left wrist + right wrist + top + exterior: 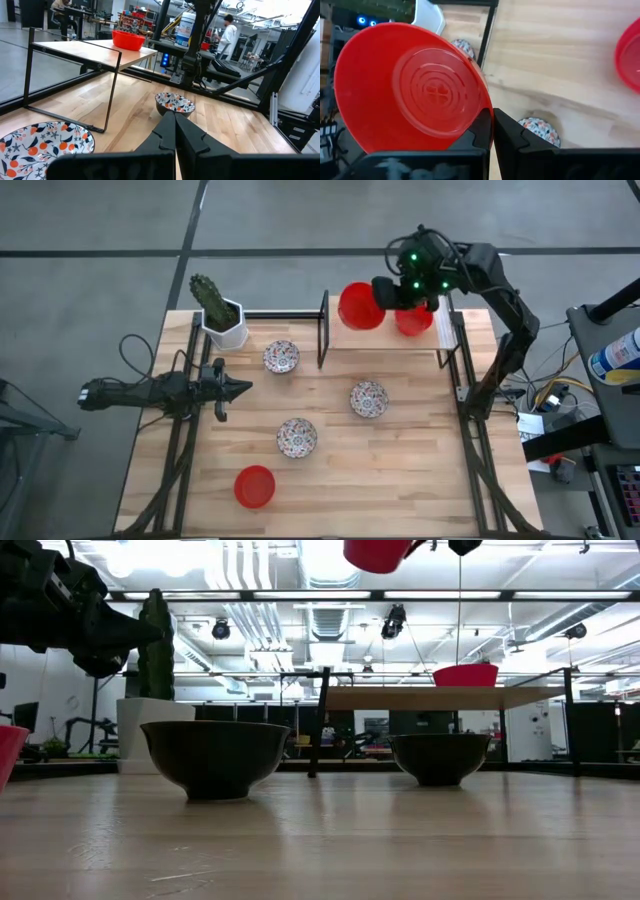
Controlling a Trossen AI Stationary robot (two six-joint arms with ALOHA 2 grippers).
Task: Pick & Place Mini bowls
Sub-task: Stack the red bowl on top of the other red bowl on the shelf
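Note:
My right gripper (381, 295) is shut on a plain red mini bowl (357, 307), held high over the left part of the raised shelf (470, 330). A second red bowl (414, 320) stands on that shelf. A third red bowl (254, 486) rests on the table near the front left. Three floral mini bowls (281, 357) (368, 399) (296, 437) stand upright on the tabletop. My left gripper (238, 388) is shut and lies level at the table's left side, touching nothing. My right gripper pinches the red bowl's rim (481, 107) between its two fingers, slanting down from the far right. The bowl (415, 90) is lifted clear of the shelf and tilted, its round face turned toward the wrist.
A white hexagonal pot with a green cactus (221, 316) stands at the far left corner. The shelf's black metal frame (323, 330) rises at the table's far middle. Cables and equipment lie beyond the right edge. Bare wood (400, 480) lies at the near right.

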